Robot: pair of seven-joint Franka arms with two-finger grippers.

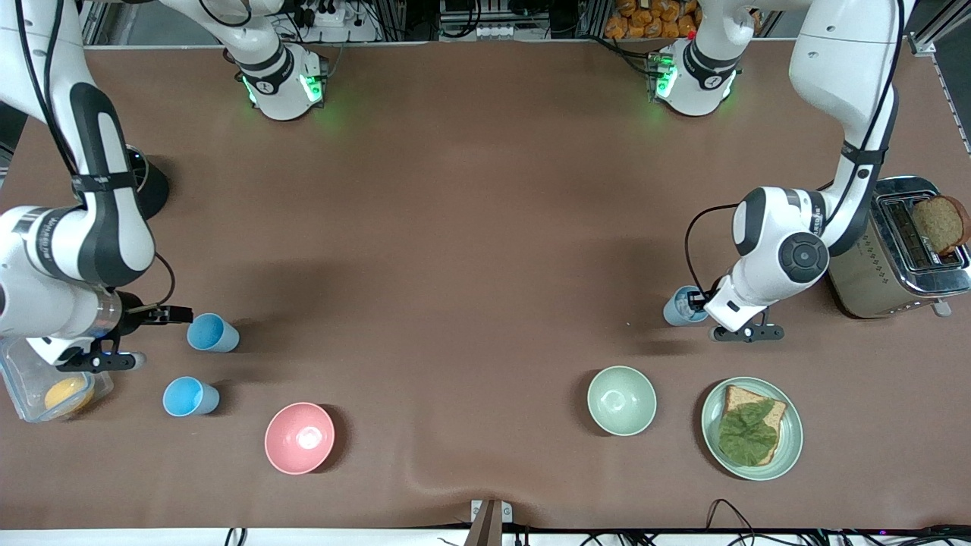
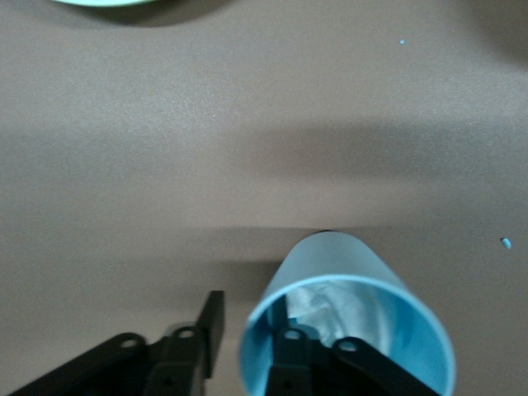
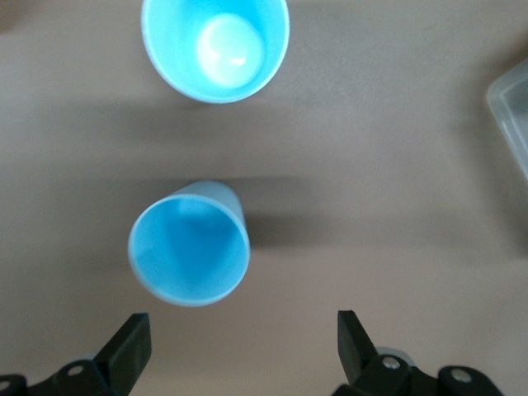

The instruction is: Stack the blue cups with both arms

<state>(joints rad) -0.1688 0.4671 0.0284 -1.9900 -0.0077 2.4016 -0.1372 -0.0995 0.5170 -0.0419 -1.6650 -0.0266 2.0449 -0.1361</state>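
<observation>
Currently three blue cups stand upright on the brown table [image 1: 470, 227], mouths up. Two sit together at the right arm's end: cup A [image 1: 212, 333] and cup B [image 1: 190, 396], B nearer the front camera. The third cup [image 1: 683, 305] stands alone toward the left arm's end, near the toaster [image 1: 899, 250].

Left gripper [image 2: 247, 363]: one finger [image 2: 289, 351] is inside the third cup's mouth, the other [image 2: 210, 318] outside the wall, so the rim sits between them. Whether they already pinch the wall I cannot tell; the cup appears to rest on the table.

Right gripper [image 3: 239, 351]: fingers spread wide, empty, higher than cup A and just short of it. In the right wrist view cup A [image 3: 190, 243] lies directly ahead of the gap, slightly toward one finger, with cup B [image 3: 216, 45] further along roughly the same line.

Judgement: the right arm is far nearer the pair, the left arm nearer the lone cup. The coming move depends on the left rim grip closing and lifting the third cup vertically, then carrying it across to the pair.

Bystanders: pink bowl [image 1: 300, 437], pale green bowl [image 1: 621, 400], plate [image 1: 713, 425] with bread and a leaf, clear container [image 1: 19, 387].
</observation>
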